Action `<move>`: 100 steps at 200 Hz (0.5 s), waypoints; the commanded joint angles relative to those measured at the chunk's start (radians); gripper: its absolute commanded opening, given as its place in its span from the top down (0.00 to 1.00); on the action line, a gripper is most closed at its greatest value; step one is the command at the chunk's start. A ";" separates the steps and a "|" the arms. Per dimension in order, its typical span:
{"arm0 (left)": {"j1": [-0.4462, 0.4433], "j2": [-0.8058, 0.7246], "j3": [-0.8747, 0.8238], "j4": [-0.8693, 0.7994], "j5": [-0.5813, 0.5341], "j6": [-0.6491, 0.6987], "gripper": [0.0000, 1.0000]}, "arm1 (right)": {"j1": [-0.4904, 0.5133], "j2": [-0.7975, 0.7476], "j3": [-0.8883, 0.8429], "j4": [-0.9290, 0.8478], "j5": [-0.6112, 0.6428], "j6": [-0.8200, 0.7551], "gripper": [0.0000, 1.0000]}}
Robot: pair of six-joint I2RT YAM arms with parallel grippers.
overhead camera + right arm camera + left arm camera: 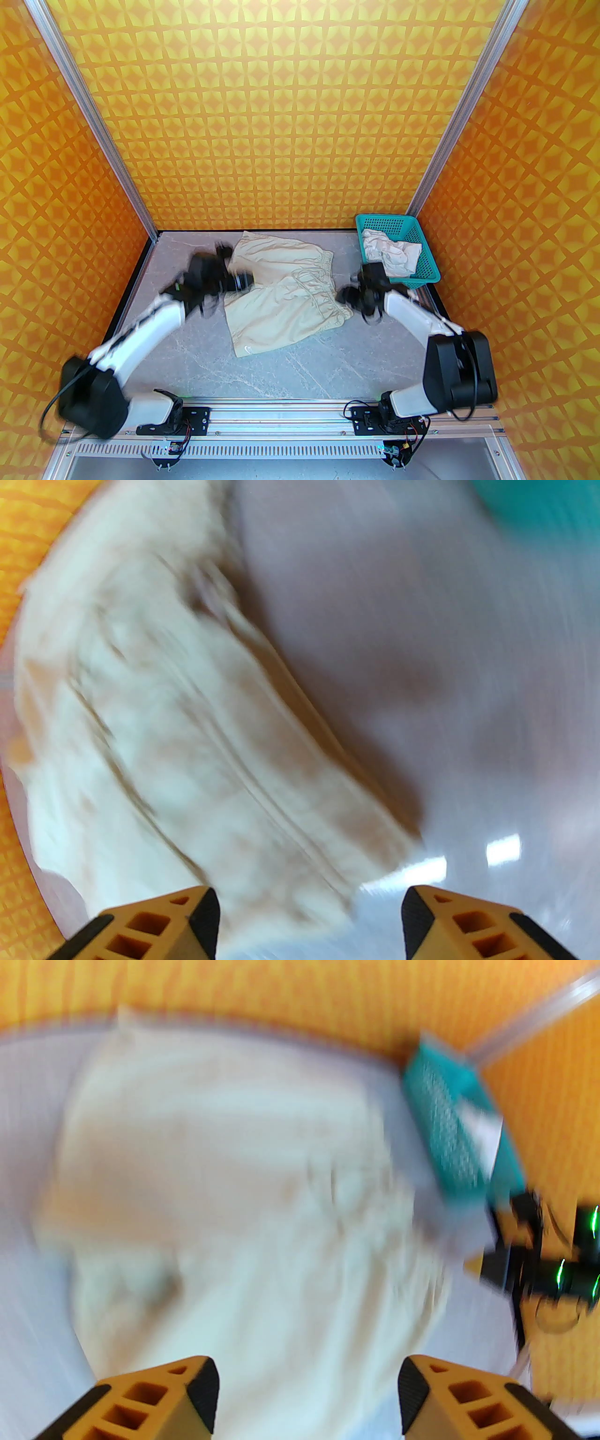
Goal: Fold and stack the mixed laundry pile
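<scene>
Both my left gripper [308,1398] and right gripper [309,918] stand open, empty, over the flat beige-cream cloth shorts [286,295] with elastic waistband.

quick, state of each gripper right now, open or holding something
left gripper: open, nothing between the fingers
right gripper: open, nothing between the fingers

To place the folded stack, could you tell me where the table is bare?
Bare: the near strip of the grey marbled table, between the beige cloth shorts and the aluminium rail. Crowded: far right, teal plastic mesh basket, right gripper.
</scene>
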 commanded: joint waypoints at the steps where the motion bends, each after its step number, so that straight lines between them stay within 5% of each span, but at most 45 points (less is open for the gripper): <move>1: -0.084 -0.096 -0.127 -0.189 -0.140 -0.156 0.30 | -0.081 -0.042 -0.070 0.034 -0.143 0.023 0.34; 51: -0.227 -0.356 -0.334 -0.330 -0.180 -0.370 0.25 | -0.102 -0.038 -0.111 0.083 -0.197 0.018 0.37; 100: -0.286 -0.284 -0.410 -0.047 -0.132 -0.464 0.23 | -0.102 0.038 -0.143 0.182 -0.241 0.047 0.42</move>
